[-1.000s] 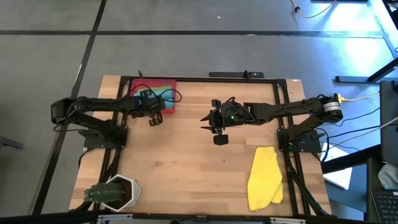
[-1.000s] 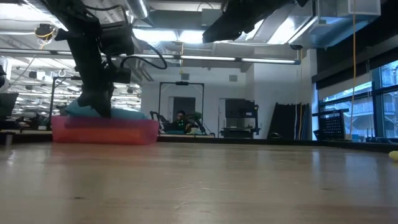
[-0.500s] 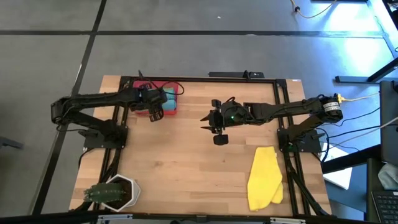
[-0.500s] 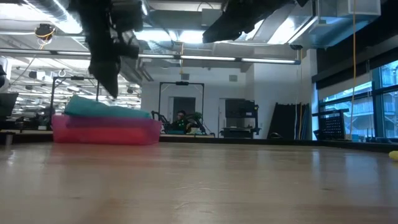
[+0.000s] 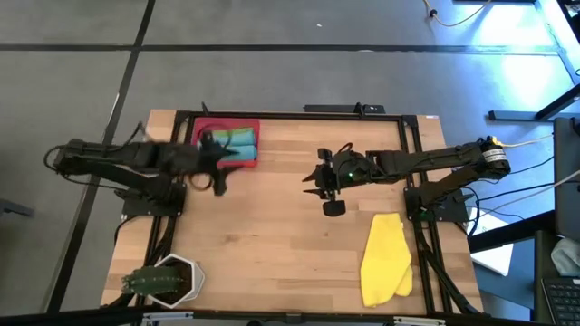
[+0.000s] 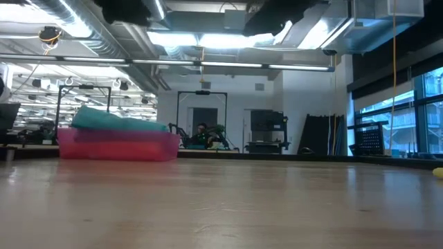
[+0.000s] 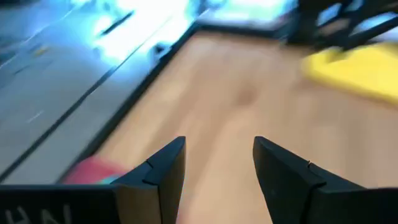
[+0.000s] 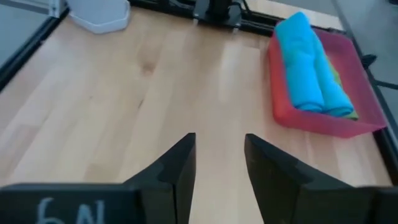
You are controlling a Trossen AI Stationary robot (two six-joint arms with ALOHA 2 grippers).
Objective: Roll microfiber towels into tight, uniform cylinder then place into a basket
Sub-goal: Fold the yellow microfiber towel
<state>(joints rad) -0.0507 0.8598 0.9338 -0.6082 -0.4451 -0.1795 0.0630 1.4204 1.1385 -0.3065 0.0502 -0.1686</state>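
1. The left gripper (image 5: 217, 182) hangs above the bare wood just beside the red basket (image 5: 208, 129); its fingers (image 7: 163, 171) stand apart with nothing between them.
2. The right gripper (image 5: 332, 201) hovers over the middle of the table, its fingers (image 8: 180, 165) also parted and empty.
3. In the basket lie two rolled teal-blue towels (image 8: 309, 65) side by side, with a strip of green towel (image 8: 336, 74) showing along them.
4. By my judgement the placing step for this roll is finished, and the cycle is between towels.
5. The yellow towel (image 5: 386, 256) lies flat and unrolled near the right front of the table, close below the right gripper and well apart from the left one.
6. The next move likely calls for reaching to that cloth, pinning an edge and rolling it tightly.
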